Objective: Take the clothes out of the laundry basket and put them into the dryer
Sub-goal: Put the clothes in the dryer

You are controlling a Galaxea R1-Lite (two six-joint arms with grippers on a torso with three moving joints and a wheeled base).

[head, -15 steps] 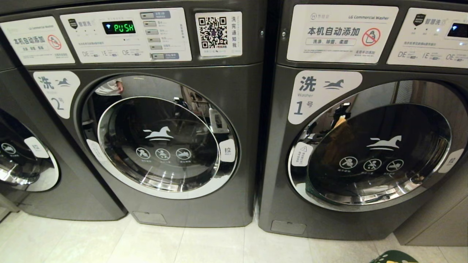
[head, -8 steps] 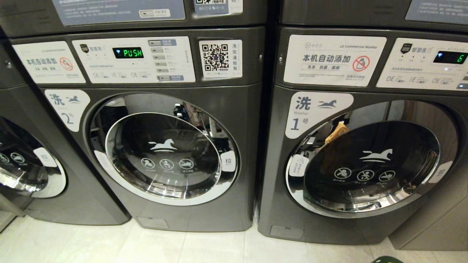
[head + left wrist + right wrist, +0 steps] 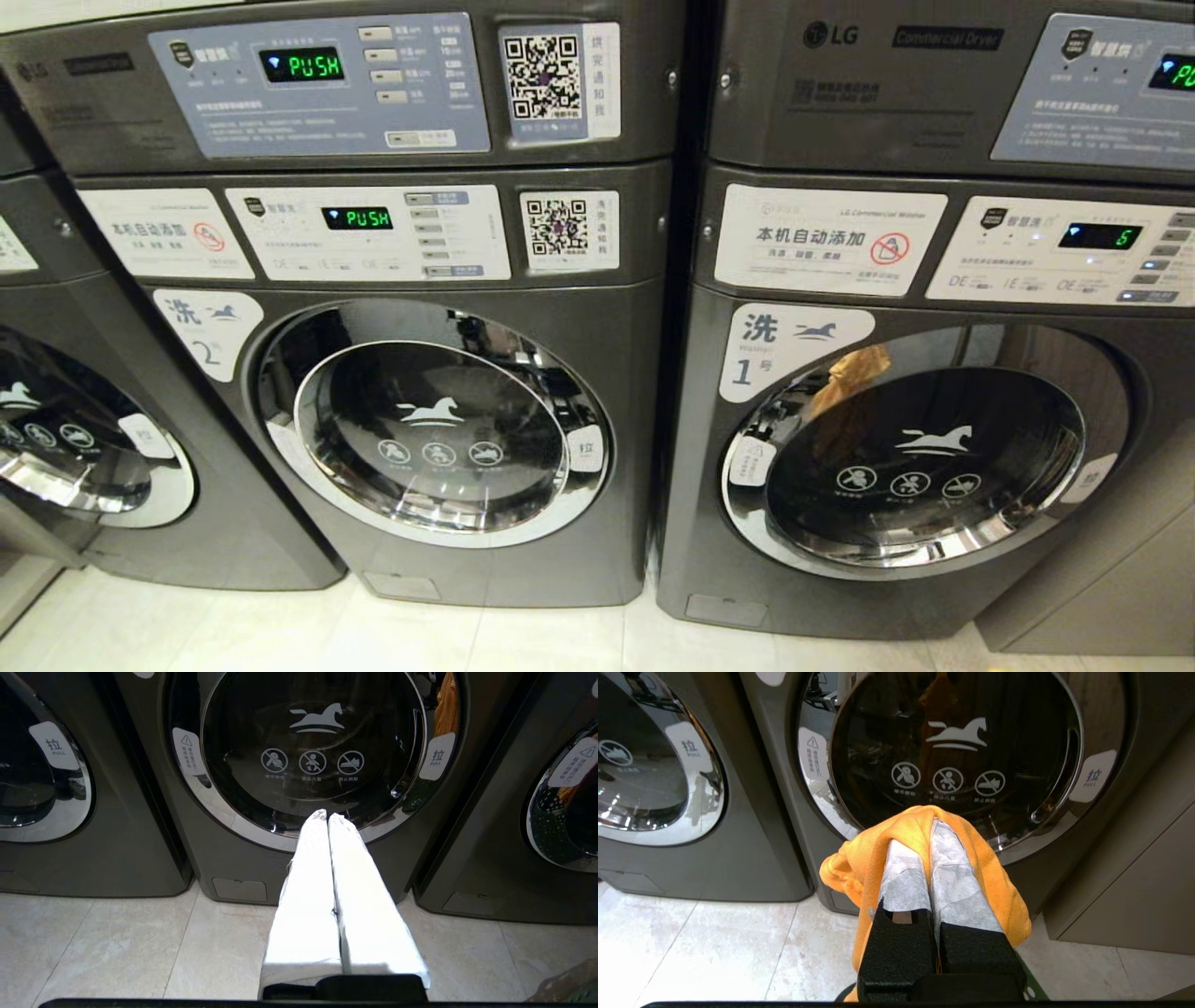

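From the head camera I see two stacked machine columns side by side. The dryer (image 3: 924, 89), marked "LG Commercial Dryer", sits on top of washer 1 (image 3: 920, 448) on the right; only its lower panel is in view. Washer 2 (image 3: 425, 420) stands to the left, with another dryer panel (image 3: 322, 84) above it showing "PUSH". A third washer door (image 3: 70, 439) shows at the far left edge. All visible doors are closed. Neither arm appears in the head view.

My right gripper (image 3: 928, 828) is clamped on an orange cloth (image 3: 985, 872). The cloth wraps over and around both paper-covered fingers (image 3: 903, 877) and hangs down on each side. The gripper points at the lower rim of washer 1's door, above the tiled floor (image 3: 714, 952). The cloth is also reflected in that door's chrome ring in the head view.

My left gripper (image 3: 327, 816) has its white-wrapped fingers (image 3: 303, 896) pressed together with nothing between them. It points at the lower rim of washer 2's door (image 3: 310, 751).

A green rim in the lower part of the right wrist view may be the laundry basket; I cannot tell.
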